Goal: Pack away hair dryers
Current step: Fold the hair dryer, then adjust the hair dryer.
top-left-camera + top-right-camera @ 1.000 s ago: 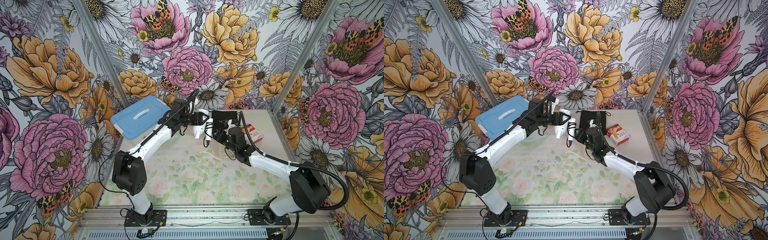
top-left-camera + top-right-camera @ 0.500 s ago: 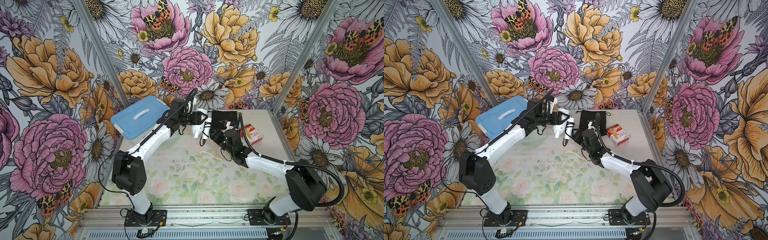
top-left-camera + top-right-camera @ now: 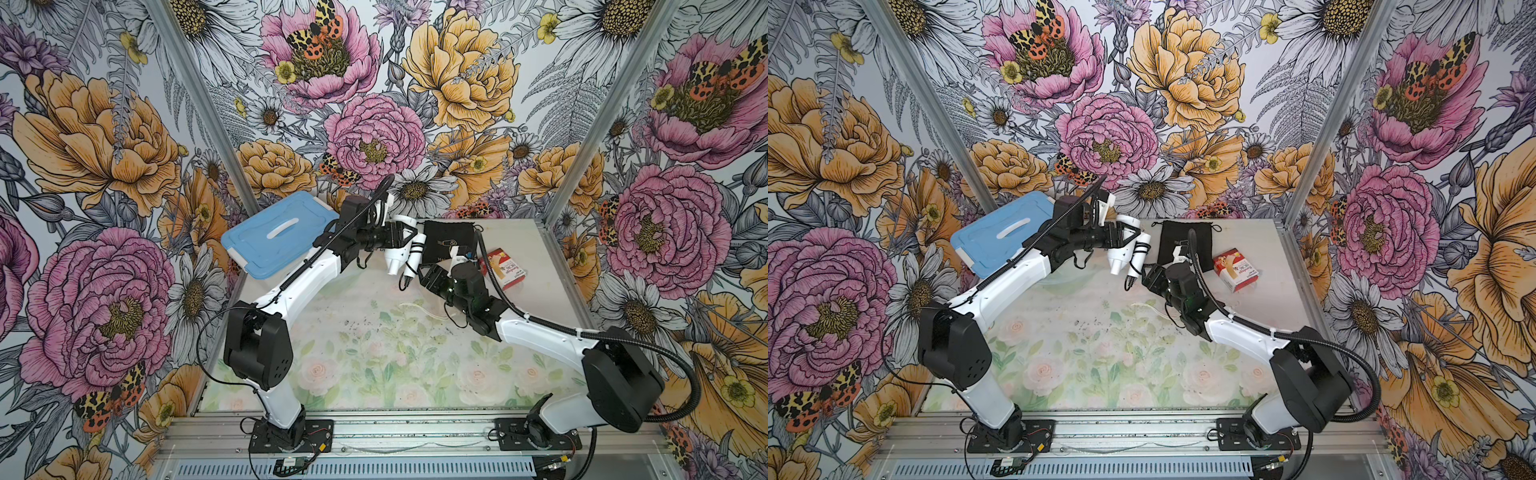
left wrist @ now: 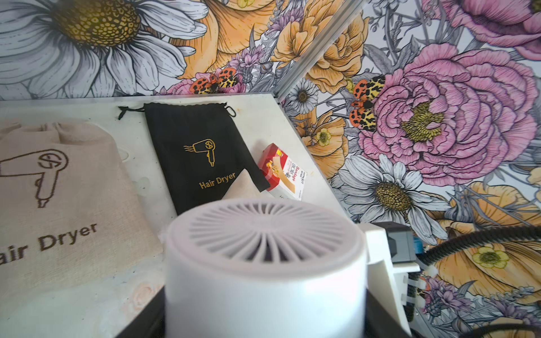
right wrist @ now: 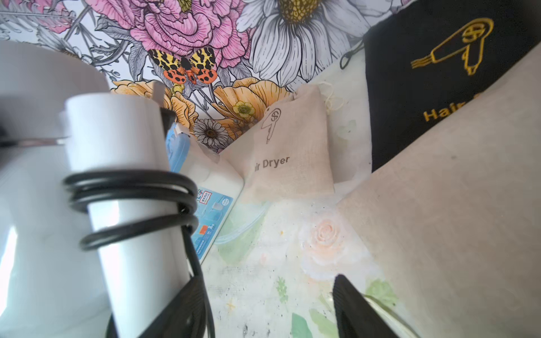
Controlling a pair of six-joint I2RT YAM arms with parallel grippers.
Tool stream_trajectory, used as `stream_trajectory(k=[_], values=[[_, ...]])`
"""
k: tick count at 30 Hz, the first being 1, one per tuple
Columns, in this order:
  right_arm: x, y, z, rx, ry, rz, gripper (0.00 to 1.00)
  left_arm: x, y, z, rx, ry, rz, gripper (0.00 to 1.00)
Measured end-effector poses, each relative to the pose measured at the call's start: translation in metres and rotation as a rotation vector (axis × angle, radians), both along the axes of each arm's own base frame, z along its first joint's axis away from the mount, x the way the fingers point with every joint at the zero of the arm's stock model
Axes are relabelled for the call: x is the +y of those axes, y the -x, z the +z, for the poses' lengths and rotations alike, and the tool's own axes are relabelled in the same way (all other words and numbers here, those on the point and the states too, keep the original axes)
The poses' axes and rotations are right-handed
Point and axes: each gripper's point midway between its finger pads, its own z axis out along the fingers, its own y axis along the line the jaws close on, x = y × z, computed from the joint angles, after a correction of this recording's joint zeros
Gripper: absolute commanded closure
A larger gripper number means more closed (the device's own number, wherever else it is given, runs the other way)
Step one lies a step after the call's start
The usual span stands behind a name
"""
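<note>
Black pouch (image 4: 190, 131) "Hair Dryer"; left hand (image 3: 405, 237) grips white dryer (image 3: 392, 262).

A robot test cell is shown. A table (image 3: 528, 237) under a floral mat (image 3: 374, 361) is boxed in by flower-printed panels (image 3: 104, 145) on bare aluminium posts (image 3: 199, 99), beyond and beside the left tool (image 3: 402, 237) and right tool (image 3: 420, 271). The left arm (image 3: 299, 286) and right arm (image 3: 540, 336) are bolted to a metal rail (image 3: 415, 432) at the table's near edge.

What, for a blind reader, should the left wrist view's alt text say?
A white hair dryer, rear grille toward the camera, fills the foreground. Beyond it on the table lie a beige pouch and a black pouch, both printed "Hair Dryer", and a bandage box.
</note>
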Motion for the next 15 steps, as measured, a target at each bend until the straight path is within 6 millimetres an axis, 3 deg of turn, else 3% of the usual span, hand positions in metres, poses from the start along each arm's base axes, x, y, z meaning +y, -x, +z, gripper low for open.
stream_trajectory(k=[5, 9, 15], values=[[-0.026, 0.014, 0.055, -0.177, 0.018, 0.057, 0.23, -0.008, 0.001, 0.02, 0.006, 0.105, -0.027, 0.65], [-0.033, 0.024, 0.096, -0.321, -0.01, 0.129, 0.22, -0.015, 0.003, 0.041, 0.003, 0.208, -0.059, 0.64], [-0.031, 0.031, 0.121, -0.421, -0.057, 0.232, 0.22, -0.025, 0.008, 0.073, -0.008, 0.345, -0.117, 0.64]])
